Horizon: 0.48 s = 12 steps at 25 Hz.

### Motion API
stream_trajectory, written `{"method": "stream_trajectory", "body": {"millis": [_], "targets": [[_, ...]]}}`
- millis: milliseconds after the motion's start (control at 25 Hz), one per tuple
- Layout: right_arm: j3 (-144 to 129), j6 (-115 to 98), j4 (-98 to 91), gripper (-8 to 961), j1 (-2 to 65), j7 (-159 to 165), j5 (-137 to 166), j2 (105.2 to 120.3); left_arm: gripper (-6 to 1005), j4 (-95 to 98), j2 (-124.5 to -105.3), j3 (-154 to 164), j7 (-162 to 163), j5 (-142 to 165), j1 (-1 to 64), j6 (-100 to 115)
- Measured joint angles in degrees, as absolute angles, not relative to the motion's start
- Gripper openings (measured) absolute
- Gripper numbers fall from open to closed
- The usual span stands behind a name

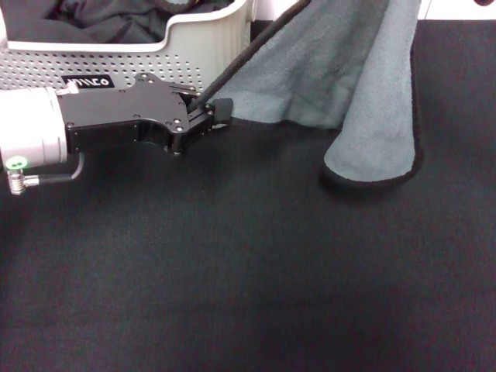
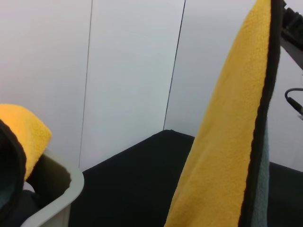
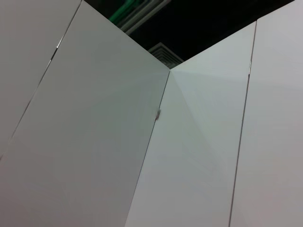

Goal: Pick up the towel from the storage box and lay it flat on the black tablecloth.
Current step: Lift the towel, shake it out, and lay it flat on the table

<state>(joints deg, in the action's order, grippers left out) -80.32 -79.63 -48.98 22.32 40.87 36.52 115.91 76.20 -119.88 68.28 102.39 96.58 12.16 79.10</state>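
My left tool [image 1: 215, 112] was clamped on the black-stitched edge of the towel [image 1: 333, 70], well above the black tablecloth [image 1: 248, 271] and just in front of the storage box [image 1: 194, 39]. From that pinch the towel rose toward one o'clock, its upper part cut off by the top of the head view. A folded lobe hung down at three o'clock from the tool, its tip clear of the tablecloth. My left wrist view showed mostly the yellow reverse [image 2: 227, 142]. My right tool was out of sight; its camera faced bare wall panels [image 3: 94, 142]. Dark garments [image 1: 93, 23] lay inside the box.
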Motion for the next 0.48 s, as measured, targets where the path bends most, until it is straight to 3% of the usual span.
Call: {"method": "stream_trajectory", "body": {"millis": [480], "targets": [[-81.77,-81.96,-43.93,49,22.69,41.55,36.38,115.92,37,73.0,-119.81,64.03,102.39,96.11,13.42,79.99]]}}
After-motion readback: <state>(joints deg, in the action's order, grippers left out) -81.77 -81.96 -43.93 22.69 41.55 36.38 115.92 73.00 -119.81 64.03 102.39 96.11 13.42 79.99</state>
